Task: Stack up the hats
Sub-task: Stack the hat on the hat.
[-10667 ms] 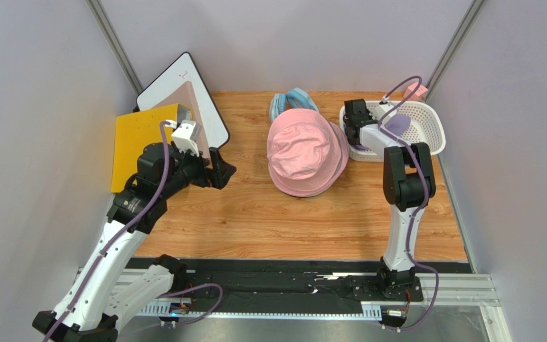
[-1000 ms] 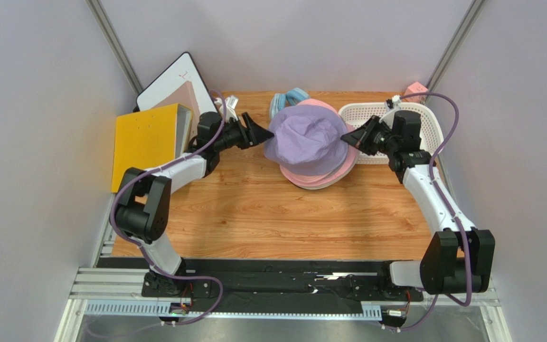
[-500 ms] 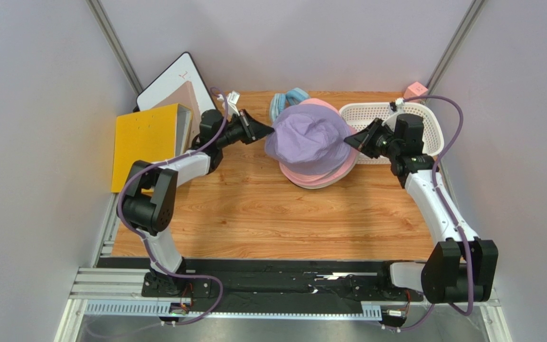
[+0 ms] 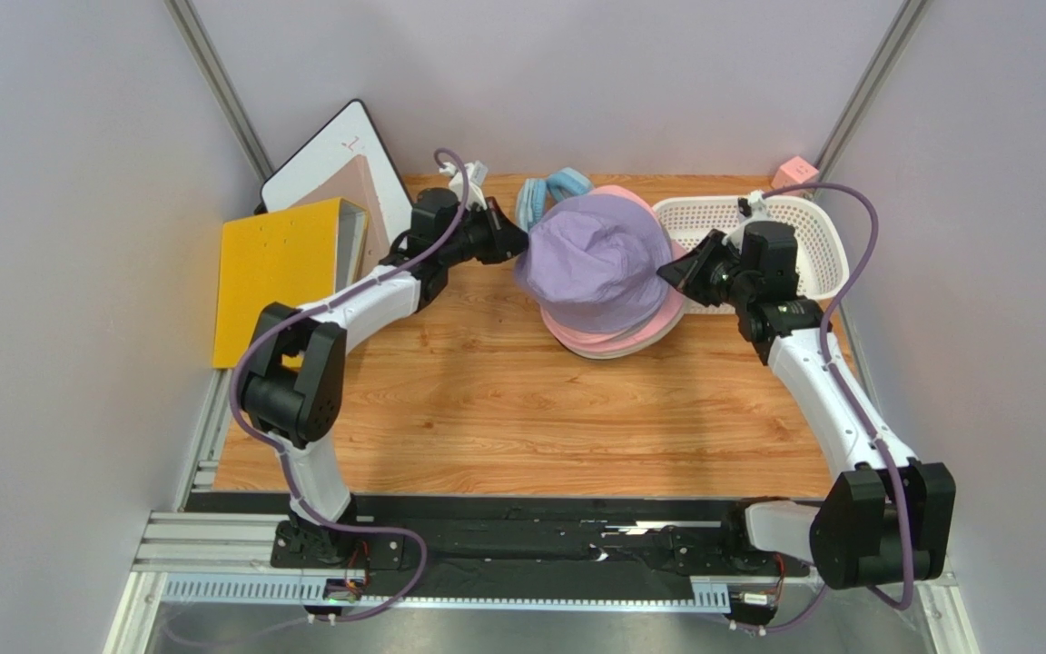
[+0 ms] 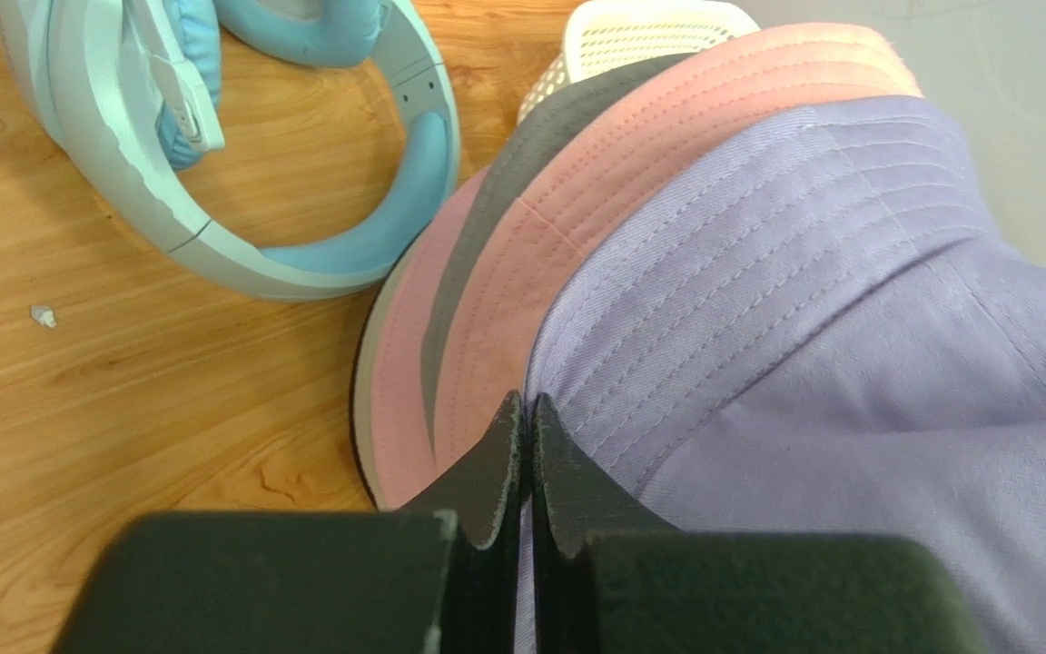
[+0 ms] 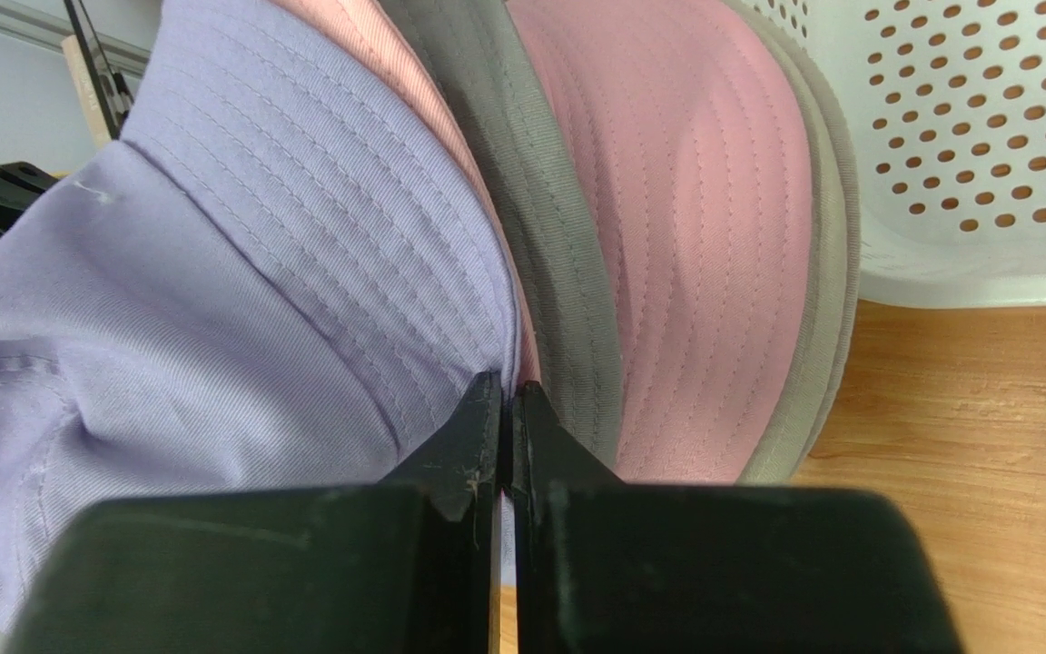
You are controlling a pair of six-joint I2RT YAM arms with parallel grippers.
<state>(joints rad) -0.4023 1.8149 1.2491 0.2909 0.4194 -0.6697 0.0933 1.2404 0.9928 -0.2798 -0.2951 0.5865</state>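
- At the far middle of the table, the lavender hat sits atop the pink and grey hats.
- It lies between both arms, equally near.
- Left gripper is clamped on its left brim; right gripper on its right brim.

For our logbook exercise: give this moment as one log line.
stack: purple hat over pink hat | left hand: shut on purple hat brim | right hand: shut on purple hat brim
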